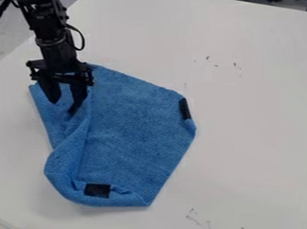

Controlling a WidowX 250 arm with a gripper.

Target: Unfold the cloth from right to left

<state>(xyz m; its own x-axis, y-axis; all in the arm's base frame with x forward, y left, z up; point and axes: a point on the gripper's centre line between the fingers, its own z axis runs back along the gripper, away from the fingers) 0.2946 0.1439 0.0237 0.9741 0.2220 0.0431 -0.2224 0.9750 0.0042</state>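
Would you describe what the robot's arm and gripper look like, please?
The arm is black, built of jointed segments, with a black cable looping at its side. The gripper is also black, with a wide crosspiece and two fingers.

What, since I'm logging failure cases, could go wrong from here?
The open gripper is beside a fold at the upper left of the blue cloth, so it might snag and drag everything. The curled bottom edge near the lower black patch could stay bunched.
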